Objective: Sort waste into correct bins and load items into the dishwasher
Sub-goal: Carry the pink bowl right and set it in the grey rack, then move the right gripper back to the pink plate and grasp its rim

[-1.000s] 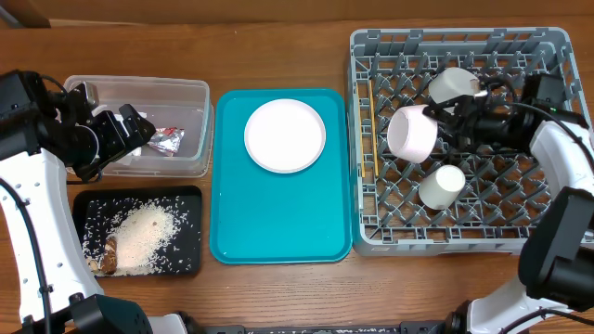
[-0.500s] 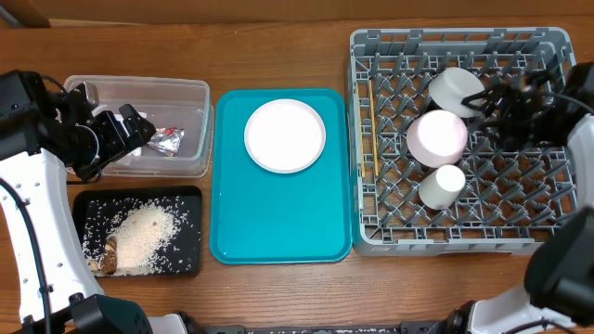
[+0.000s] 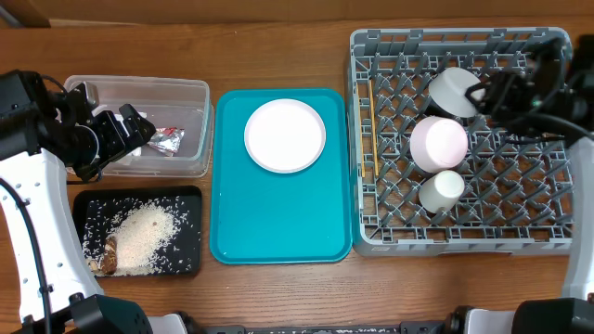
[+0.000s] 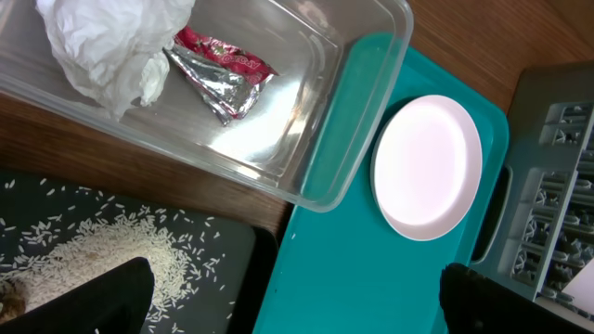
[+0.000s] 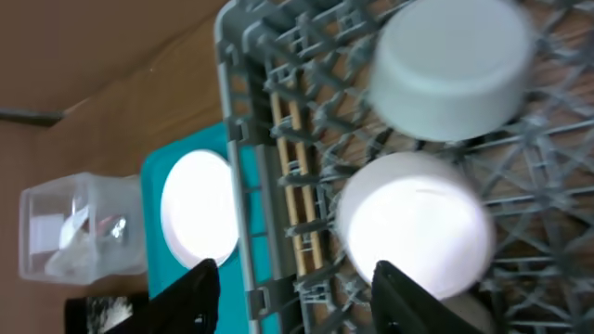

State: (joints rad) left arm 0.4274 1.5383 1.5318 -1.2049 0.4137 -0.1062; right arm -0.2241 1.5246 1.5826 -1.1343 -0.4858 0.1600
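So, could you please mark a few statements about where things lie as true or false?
The rice lies in the black tray. True.
The foil wrapper lies in the black tray. False: it is in the clear tub, beside the napkin.
The pink plate sits on the teal tray. True.
The grey rack holds only one dish. False: it holds the pink bowl, the white bowl and the cup.

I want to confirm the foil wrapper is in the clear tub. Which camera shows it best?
The left wrist view: the foil wrapper lies close up in the clear tub beside the napkin. Overhead shows it small; the right wrist view shows only a blurred, distant tub.
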